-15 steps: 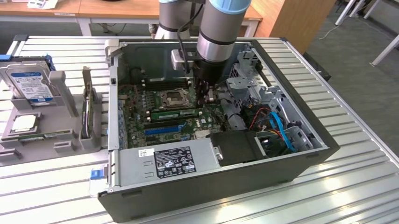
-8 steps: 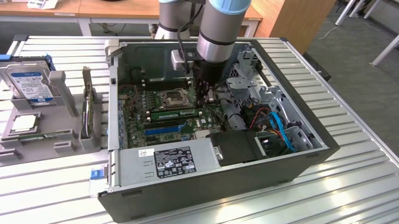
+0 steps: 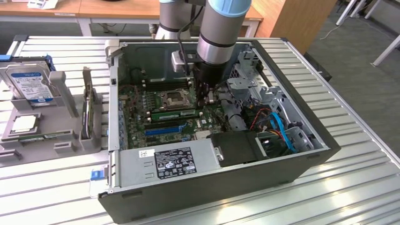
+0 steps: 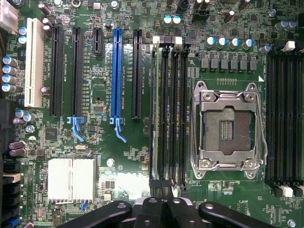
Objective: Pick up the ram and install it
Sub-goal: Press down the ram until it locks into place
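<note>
End effector (image 4: 161,190) pressed together, pinching nothing that can be made out, hanging low over one end of the memory slot bank just beside the CPU socket (image 4: 227,127). In the exterior view, end effector (image 3: 205,97) dropped straight down into the open computer case (image 3: 312,145), right next to the socket. Probably kept shut so as to act as a narrow pusher on a thin board edge.

Ram (image 4: 156,114) standing edge-up in the slot of that bank farthest from the socket, seen as a pale green line running the slot's length; seen in the exterior view as a green stick (image 3: 175,114) just beside the socket. Appears seated, though full seating hard to judge; contact with the end effector not clear.

Further from the socket, past the ram: black expansion slots, a blue expansion slot (image 4: 116,71), then a silver heatsink (image 4: 71,179). On the socket's opposite side, a second empty memory bank (image 4: 284,114).

Crowding the approach: drive cage (image 3: 250,84) and blue cables (image 3: 284,133) near the arm, power supply (image 3: 168,161) along the case edge. Well away from the socket, outside the case on the slatted surface (image 3: 350,187), a hard drive (image 3: 30,84) upright in a grey holder.
</note>
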